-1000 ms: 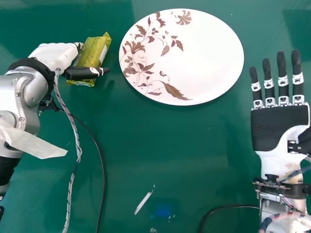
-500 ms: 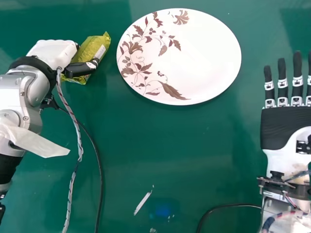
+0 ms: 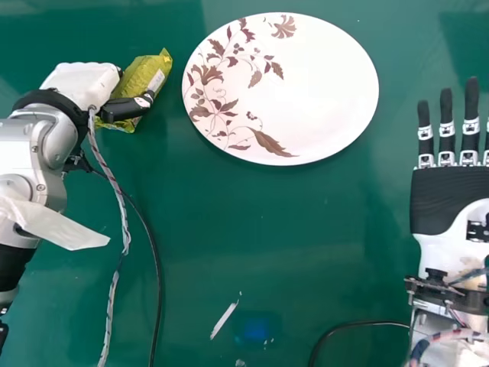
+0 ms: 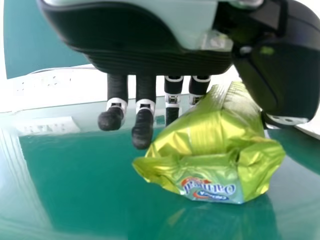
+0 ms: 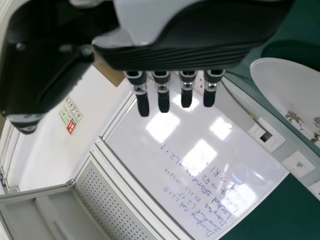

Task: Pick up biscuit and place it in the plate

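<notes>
Left of the plate [image 3: 306,92], the left hand [image 3: 82,80] was round the biscuit packet [image 3: 156,67], its thumb [image 3: 121,109] across the near end and its fingers [image 4: 142,127] hanging loosely on the opposite side in the left wrist view. The thumb had swung in against the wrapper over the last second, and the packet had twisted a little under it, so the hand seemed to be closing on it but not yet pinching it. The packet was just beside the plate's left rim, outside it and apart from it; whether it had left the table [image 3: 229,206] I could not tell. For the task, that meant the grasp looked not yet settled, and the placing was still undone: a lift, then a carry rightward over the rim, appeared to be called for. The slick wrapper, held near one end, might have slipped or swung. Right of the plate, the right hand [image 3: 451,200] had drifted a little farther from it, fingers straight and released, which left more room on that side.
</notes>
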